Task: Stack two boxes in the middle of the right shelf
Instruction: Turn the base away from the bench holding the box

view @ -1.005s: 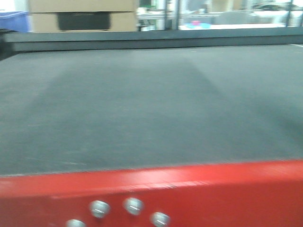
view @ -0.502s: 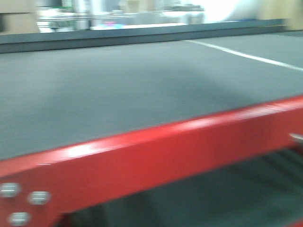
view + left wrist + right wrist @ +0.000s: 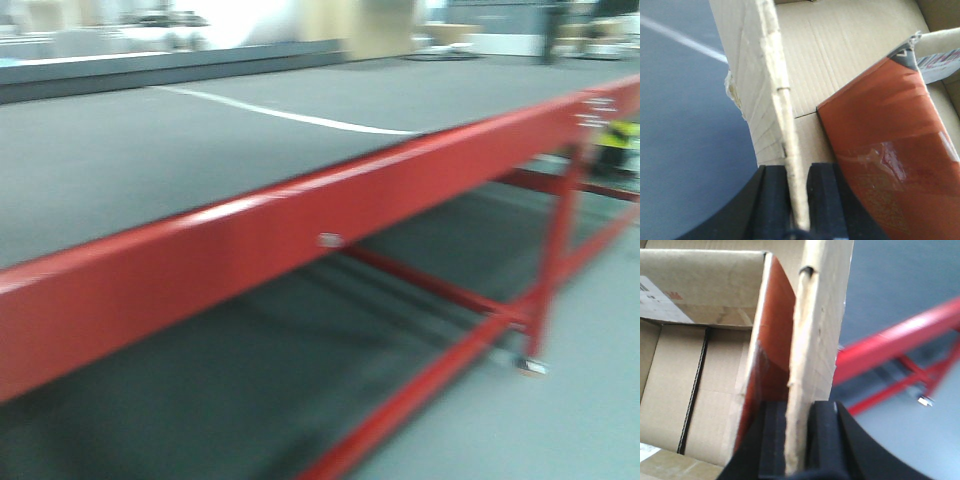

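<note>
Both wrist views look into an open brown cardboard box [image 3: 840, 60]. My left gripper [image 3: 797, 172] is shut on the box's upright left wall [image 3: 765, 75], whose edge runs between the black pads. My right gripper [image 3: 799, 410] is shut on the opposite wall [image 3: 822, 315]. A red-printed panel with shiny tape [image 3: 890, 125] leans inside the box, and in the right wrist view this red panel [image 3: 772, 340] lies against the held wall. I cannot tell whether it belongs to a second box. The shelf is out of view.
A red-framed table [image 3: 300, 220] with a grey top [image 3: 150, 160] and a white line [image 3: 290, 118] runs diagonally across the front view, blurred. Its legs, lower rails and a caster [image 3: 530, 365] stand on the grey floor at right. The same red frame [image 3: 890, 347] shows beyond the box.
The front view has swung to the right: the table's rail went from level to diagonal, and its legs and far end came into sight. The cartons at the back left have left the frame.
</note>
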Action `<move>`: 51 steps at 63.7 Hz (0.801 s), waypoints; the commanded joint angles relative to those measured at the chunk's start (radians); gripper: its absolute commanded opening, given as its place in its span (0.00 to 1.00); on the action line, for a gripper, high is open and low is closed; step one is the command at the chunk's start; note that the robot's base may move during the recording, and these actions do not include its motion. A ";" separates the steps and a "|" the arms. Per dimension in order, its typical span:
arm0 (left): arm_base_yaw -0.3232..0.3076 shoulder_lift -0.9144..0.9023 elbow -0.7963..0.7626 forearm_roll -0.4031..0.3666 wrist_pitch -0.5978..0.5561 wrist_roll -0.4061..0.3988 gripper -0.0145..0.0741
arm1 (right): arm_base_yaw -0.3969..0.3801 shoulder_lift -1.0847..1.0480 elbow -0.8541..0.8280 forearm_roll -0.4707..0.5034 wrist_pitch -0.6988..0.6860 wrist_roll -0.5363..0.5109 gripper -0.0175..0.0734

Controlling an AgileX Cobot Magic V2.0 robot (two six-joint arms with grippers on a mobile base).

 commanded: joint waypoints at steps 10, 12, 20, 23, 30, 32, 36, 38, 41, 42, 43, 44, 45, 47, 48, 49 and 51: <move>-0.002 -0.013 -0.009 0.001 -0.051 0.015 0.04 | -0.007 -0.013 -0.013 -0.012 -0.051 -0.010 0.02; -0.002 -0.013 -0.009 0.001 -0.053 0.015 0.04 | -0.007 -0.013 -0.013 -0.012 -0.051 -0.010 0.02; -0.002 -0.013 -0.009 0.001 -0.053 0.015 0.04 | -0.007 -0.013 -0.013 -0.012 -0.051 -0.010 0.02; -0.002 -0.013 -0.009 0.001 -0.053 0.015 0.04 | -0.007 -0.013 -0.013 -0.012 -0.051 -0.010 0.02; -0.002 -0.013 -0.009 0.001 -0.053 0.015 0.04 | -0.007 -0.013 -0.013 -0.012 -0.051 -0.010 0.02; -0.002 -0.013 -0.009 0.001 -0.053 0.015 0.04 | -0.007 -0.013 -0.013 -0.012 -0.051 -0.010 0.02; -0.002 -0.013 -0.009 0.001 -0.053 0.015 0.04 | -0.007 -0.013 -0.013 -0.012 -0.051 -0.010 0.02; -0.002 -0.013 -0.009 0.001 -0.053 0.015 0.04 | -0.007 -0.013 -0.013 -0.012 -0.051 -0.010 0.02; -0.002 -0.013 -0.009 0.001 -0.053 0.015 0.04 | -0.007 -0.013 -0.013 -0.012 -0.051 -0.010 0.02; -0.002 -0.013 -0.009 0.001 -0.053 0.015 0.04 | -0.007 -0.013 -0.013 -0.012 -0.051 -0.010 0.02; -0.002 -0.013 -0.009 0.001 -0.053 0.015 0.04 | -0.007 -0.013 -0.013 -0.012 -0.051 -0.010 0.02; -0.002 -0.013 -0.009 0.001 -0.053 0.015 0.04 | -0.007 -0.013 -0.013 -0.012 -0.051 -0.010 0.02; -0.002 -0.013 -0.009 0.001 -0.053 0.015 0.04 | -0.007 -0.013 -0.013 -0.012 -0.051 -0.010 0.02; -0.002 -0.013 -0.009 0.001 -0.053 0.015 0.04 | -0.007 -0.013 -0.013 -0.012 -0.051 -0.010 0.02; -0.002 -0.013 -0.009 0.001 -0.053 0.015 0.04 | -0.007 -0.013 -0.013 -0.012 -0.051 -0.010 0.02; -0.002 -0.013 -0.009 0.001 -0.053 0.015 0.04 | -0.007 -0.013 -0.013 -0.012 -0.051 -0.010 0.02; -0.002 -0.013 -0.009 0.001 -0.053 0.015 0.04 | -0.007 -0.013 -0.013 -0.012 -0.051 -0.010 0.02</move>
